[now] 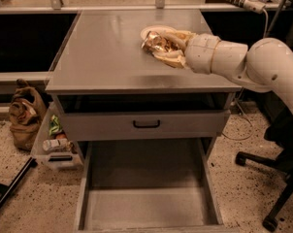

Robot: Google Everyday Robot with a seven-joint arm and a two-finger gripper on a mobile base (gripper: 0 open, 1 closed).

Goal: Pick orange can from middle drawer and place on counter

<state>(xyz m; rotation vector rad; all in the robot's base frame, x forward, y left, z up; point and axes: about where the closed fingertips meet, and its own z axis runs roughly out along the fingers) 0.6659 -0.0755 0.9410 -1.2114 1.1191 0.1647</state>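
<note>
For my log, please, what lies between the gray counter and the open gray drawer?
Camera view: a gray drawer front, black handle. Gripper holds the dented orange can over the counter.

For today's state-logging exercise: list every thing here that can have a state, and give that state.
end effector: above the counter, right side, shut on the can.
orange can: dented, gripped, out of the drawer.
middle drawer: pulled out, visible floor bare.
drawer front with black handle: shut.

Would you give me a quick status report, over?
Gripper above counter, shut on orange can. Middle drawer open. No obstruction seen.
</note>
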